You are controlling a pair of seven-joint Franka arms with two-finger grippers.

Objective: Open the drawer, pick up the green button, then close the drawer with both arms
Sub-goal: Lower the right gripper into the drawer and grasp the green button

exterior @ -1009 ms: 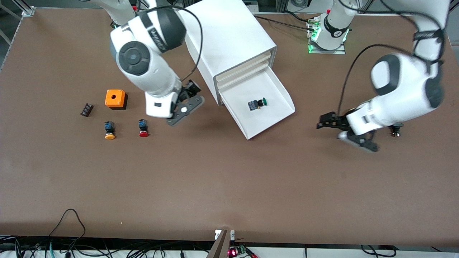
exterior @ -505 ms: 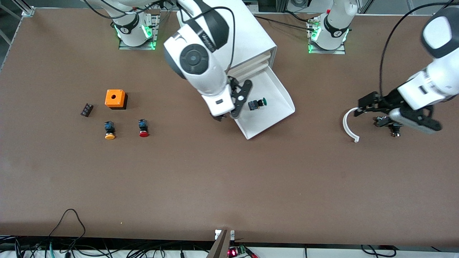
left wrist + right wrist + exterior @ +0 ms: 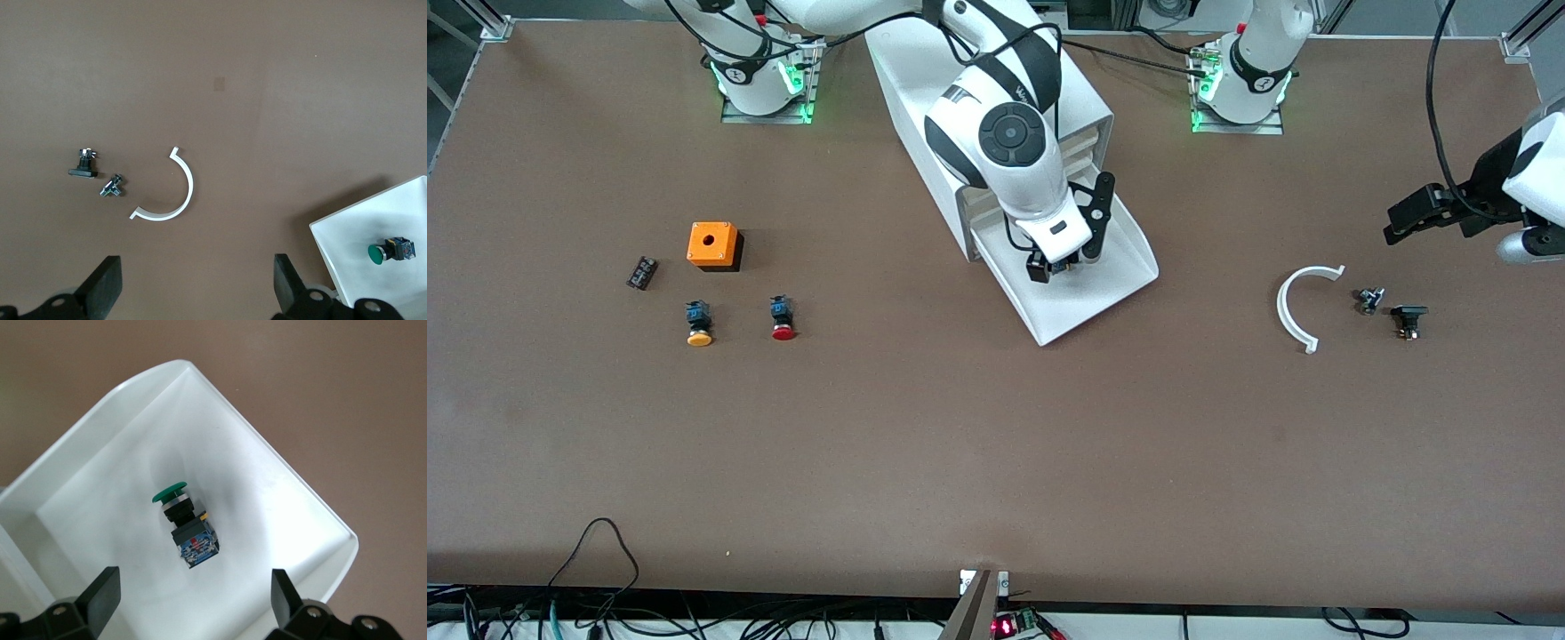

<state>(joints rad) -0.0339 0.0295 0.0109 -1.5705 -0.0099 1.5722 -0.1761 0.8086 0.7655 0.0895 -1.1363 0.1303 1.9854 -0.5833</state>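
Right gripper point(image 3: 1064, 264), fingers spread, over the one green-capped button point(image 3: 185, 529) lying on its side in the single pulled-out white drawer point(image 3: 1129, 240); left gripper point(image 3: 1423, 212), likewise spread, above bare table point(image 3: 960, 444) near one white arc point(image 3: 1294, 307).
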